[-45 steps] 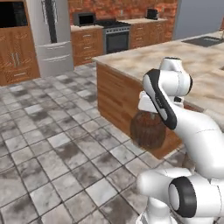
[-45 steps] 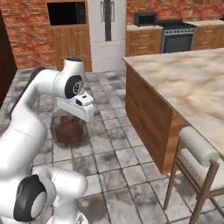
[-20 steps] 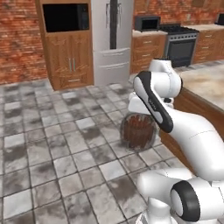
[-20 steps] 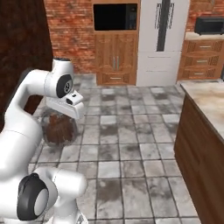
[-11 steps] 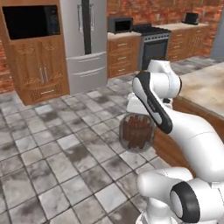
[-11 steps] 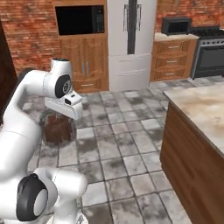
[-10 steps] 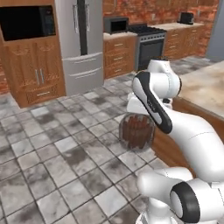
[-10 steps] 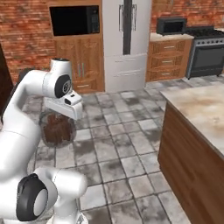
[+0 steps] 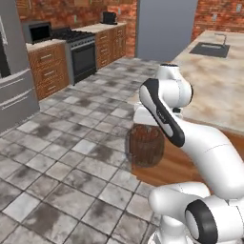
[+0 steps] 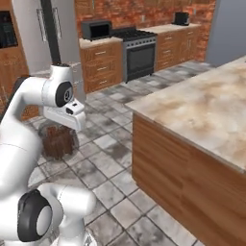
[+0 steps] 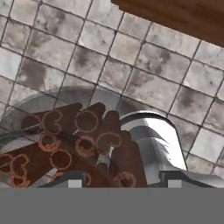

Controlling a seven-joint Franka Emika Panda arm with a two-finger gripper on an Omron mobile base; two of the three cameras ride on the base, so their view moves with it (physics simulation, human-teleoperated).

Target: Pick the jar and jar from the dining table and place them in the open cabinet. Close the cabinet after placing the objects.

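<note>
My gripper [image 9: 144, 125] hangs low over the tiled floor, shut on a rounded clear glass jar [image 9: 146, 146] of upright brown sticks. The right base view has the same jar [image 10: 58, 140] under the hand [image 10: 67, 116], right of the arm. From the hand view I look down into the jar [image 11: 74, 144], its stick ends showing as rings, with a silvery curved part [image 11: 153, 138] beside them and the gripper [image 11: 122, 180] at the bottom edge. The other jar and the cabinet are out of view. Whether the marbled top [image 10: 202, 108] beside me is the dining table, I cannot tell.
A marbled stone top with a sink [image 9: 210, 49] on a wooden body [image 10: 187, 187] stands close on my right. A black stove [image 10: 139, 57] sits between wooden drawer units [image 10: 100, 65] at the back, with a steel fridge [image 9: 12, 90] on the left. Grey floor tiles [image 9: 57, 190] spread ahead.
The whole picture has swung: fridge and wall oven slid left, stove and stone top too, and the sink came in. So the base has turned. Arm and held jar keep their pose.
</note>
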